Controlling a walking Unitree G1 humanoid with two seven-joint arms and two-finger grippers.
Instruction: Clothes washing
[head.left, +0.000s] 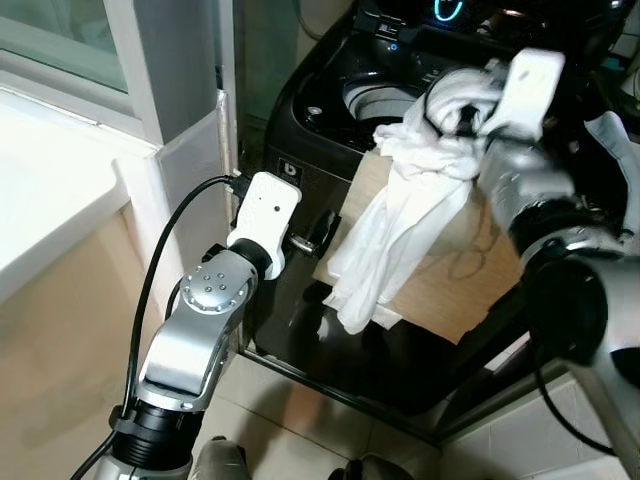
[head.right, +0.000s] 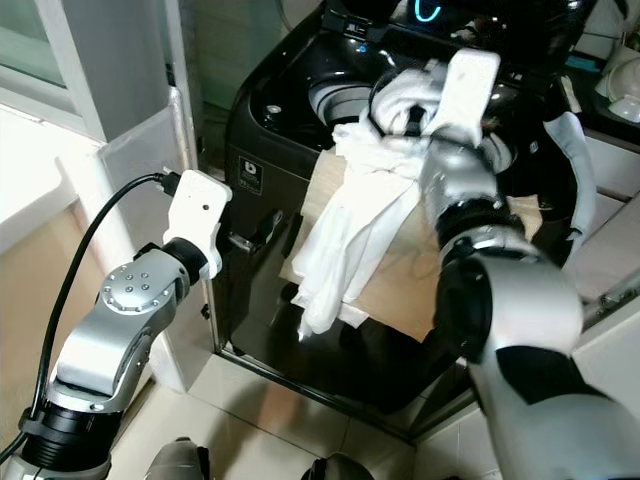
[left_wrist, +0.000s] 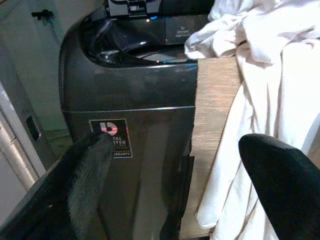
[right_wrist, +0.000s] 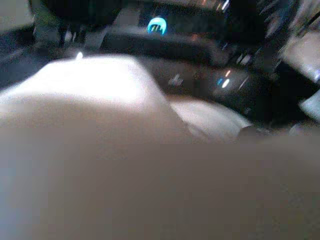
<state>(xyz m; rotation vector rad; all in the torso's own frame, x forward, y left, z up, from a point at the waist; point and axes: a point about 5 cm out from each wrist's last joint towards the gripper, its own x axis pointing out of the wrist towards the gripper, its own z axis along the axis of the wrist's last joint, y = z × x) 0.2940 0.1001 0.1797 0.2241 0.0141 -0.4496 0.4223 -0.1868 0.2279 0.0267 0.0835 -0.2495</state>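
Carrying the white garment (head.left: 400, 210) bunched in my right gripper (head.left: 462, 118), clenched on it above the washer's (head.left: 310, 100) open tub at twelve o'clock, I should lift higher so the hanging tail clears the rim. My left gripper (left_wrist: 175, 165) hangs spread.

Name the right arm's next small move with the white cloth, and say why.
Probably carry it forward over the drum opening. The right gripper holds the white cloth bunched at the washing machine rim, yet most of it hangs down outside the front.
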